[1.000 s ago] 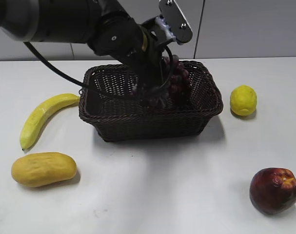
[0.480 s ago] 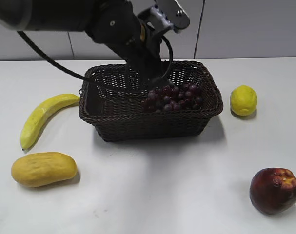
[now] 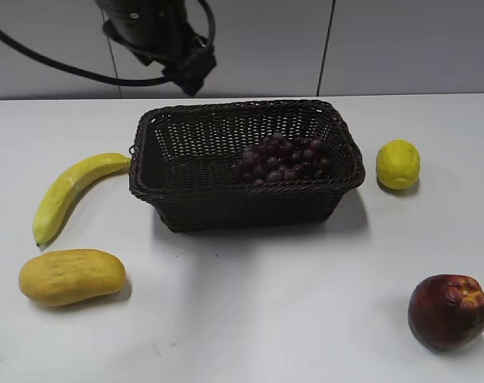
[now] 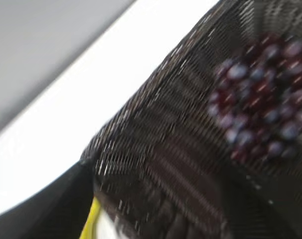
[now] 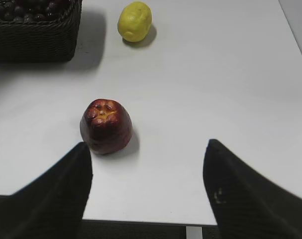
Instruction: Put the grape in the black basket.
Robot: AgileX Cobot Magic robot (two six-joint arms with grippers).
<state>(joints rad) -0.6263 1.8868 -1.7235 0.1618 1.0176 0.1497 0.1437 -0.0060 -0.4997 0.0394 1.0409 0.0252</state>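
The grape bunch (image 3: pixel 281 159), dark red and purple, lies inside the black basket (image 3: pixel 249 189), in its right half. My left gripper (image 3: pixel 192 68) is raised above and behind the basket's left rear corner, open and empty. The blurred left wrist view shows the grape (image 4: pixel 262 109) lying in the basket (image 4: pixel 180 144), below my left gripper (image 4: pixel 160 194). My right gripper (image 5: pixel 147 147) is open and empty, high over the table's front edge. In the right wrist view a corner of the basket (image 5: pixel 36 40) with the grape (image 5: pixel 21 10) shows at the top left.
A banana (image 3: pixel 70 191) and a yellow oval fruit (image 3: pixel 72 276) lie left of the basket. A lemon (image 3: pixel 398 163) lies to its right and a dark red apple (image 3: pixel 449 311) at the front right. The apple (image 5: pixel 106 125) sits just ahead of my right gripper's left finger.
My left gripper let go of the grape in the basket, then rose and drew back to the upper left. The grape settled in the basket's right half.
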